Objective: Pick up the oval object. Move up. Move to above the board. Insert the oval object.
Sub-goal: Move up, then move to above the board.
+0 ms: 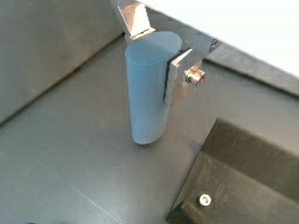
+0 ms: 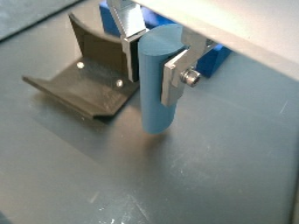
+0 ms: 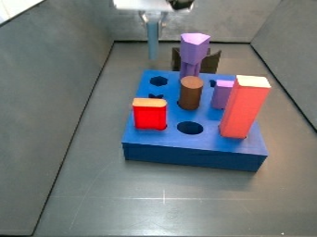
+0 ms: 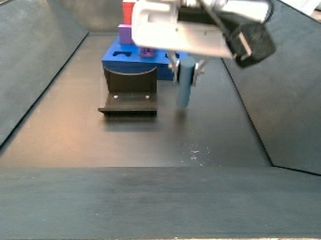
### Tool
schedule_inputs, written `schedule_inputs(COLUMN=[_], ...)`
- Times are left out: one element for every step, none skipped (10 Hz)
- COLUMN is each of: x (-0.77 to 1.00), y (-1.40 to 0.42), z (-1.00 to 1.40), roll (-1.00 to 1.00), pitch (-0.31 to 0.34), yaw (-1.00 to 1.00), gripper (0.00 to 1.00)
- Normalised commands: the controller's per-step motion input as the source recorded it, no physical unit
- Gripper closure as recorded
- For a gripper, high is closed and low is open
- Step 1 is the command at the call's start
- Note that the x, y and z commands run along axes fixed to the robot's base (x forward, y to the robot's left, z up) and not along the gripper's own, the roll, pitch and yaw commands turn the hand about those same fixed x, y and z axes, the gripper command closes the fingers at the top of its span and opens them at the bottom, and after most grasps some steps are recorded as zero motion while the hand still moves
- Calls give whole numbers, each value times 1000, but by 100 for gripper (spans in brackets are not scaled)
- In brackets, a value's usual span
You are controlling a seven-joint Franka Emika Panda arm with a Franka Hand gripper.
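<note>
Oval object (image 1: 149, 87): wrist views, upright between my claw (image 1: 162, 54) plates, gripped near its top, foot just above floor. Side view: post (image 3: 152, 39) stands behind the board (image 3: 198, 130); lift straight, then carry forward.

Oval object (image 1: 149, 87): tall, slender, pale blue post with rounded sides, upright, its upper part between the gripper (image 1: 162, 50) fingers; its base just above the grey floor.
Board (image 3: 198, 130): thick, square, deep blue block with shaped holes in its top, apart from the post.
</note>
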Motion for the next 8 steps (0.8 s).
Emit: schedule_inputs(x=[-24, -22, -271, -273, -257, -223, -205, -184], y=[18, 10, -78, -82, -72, -61, -56, -48], z=[441, 236, 1000, 1000, 1000, 1000, 1000, 1000], roll=[47, 70, -59, -38, -11, 46, 81, 109], pitch=[62, 64, 252, 230, 188, 121, 98, 72], yaw=[-15, -12, 111, 110, 96, 67, 52, 40], gripper=[100, 100, 100, 100, 100, 100, 100, 100])
